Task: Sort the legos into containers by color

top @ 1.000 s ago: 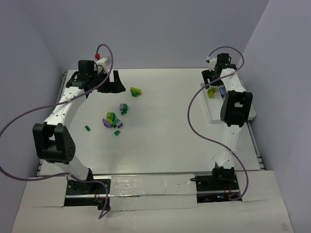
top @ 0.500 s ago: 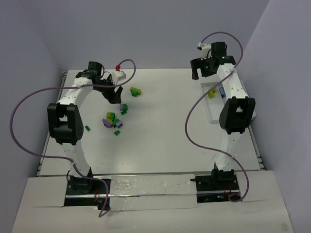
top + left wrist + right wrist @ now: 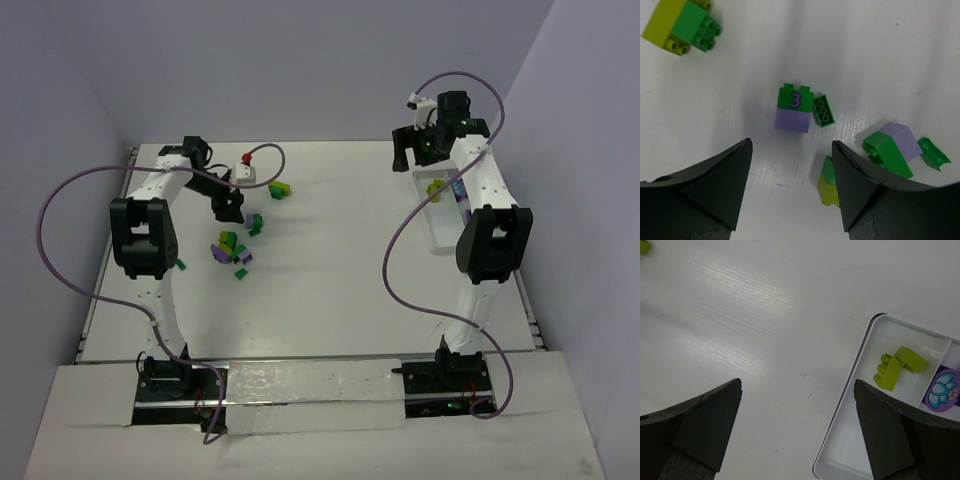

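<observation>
Right, my left gripper hangs over the loose legos, left of centre in the overhead view, with its jaws apart and nothing between them. Dead centre in my left wrist view sits a stacked brick, green on top with a purple 3 printed on it and lavender below. A small dark green brick touches its right side. At the upper left of that frame there's a yellow-green and green pair, and at the lower right a green slope lies against a lavender piece. These look like hard, light, glossy plastic, so I don't expect them to squash, but they could squirt sideways out of a sloppy pinch. I'd take the stacked brick across its flat side walls, low down and clear of the studs, and watch that the dark green neighbour doesn't get dragged along. Since it's two colours in one, it may need splitting. Meanwhile my right gripper is spread wide and empty above the bare table, just left of the white tray at the lower right of my right wrist frame. In that tray lie yellow-green bricks, with a purple flower-printed piece just to their right.
</observation>
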`<act>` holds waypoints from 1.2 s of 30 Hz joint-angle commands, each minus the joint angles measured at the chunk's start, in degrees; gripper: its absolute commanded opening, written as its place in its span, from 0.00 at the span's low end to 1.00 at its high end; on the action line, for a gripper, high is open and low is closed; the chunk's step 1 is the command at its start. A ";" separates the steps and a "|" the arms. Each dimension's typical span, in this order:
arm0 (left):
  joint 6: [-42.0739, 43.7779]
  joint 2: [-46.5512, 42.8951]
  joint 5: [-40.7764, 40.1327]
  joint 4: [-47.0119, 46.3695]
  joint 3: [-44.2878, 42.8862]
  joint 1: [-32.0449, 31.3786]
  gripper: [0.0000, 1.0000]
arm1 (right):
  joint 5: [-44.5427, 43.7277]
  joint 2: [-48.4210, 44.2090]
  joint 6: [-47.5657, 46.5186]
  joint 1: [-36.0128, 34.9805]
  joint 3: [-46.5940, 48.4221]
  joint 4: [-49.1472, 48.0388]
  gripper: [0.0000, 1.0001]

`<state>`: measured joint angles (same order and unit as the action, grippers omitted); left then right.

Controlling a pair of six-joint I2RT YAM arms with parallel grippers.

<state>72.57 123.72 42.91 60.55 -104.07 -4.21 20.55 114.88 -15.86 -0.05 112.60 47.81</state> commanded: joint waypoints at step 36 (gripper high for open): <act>1.94 4.64 1.66 -7.20 1.60 -2.82 0.38 | 5.09 -5.48 0.77 0.32 -4.15 0.27 1.00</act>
<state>73.33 129.58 43.51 54.70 -102.06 -6.72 23.70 114.16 -15.85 0.01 108.93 48.62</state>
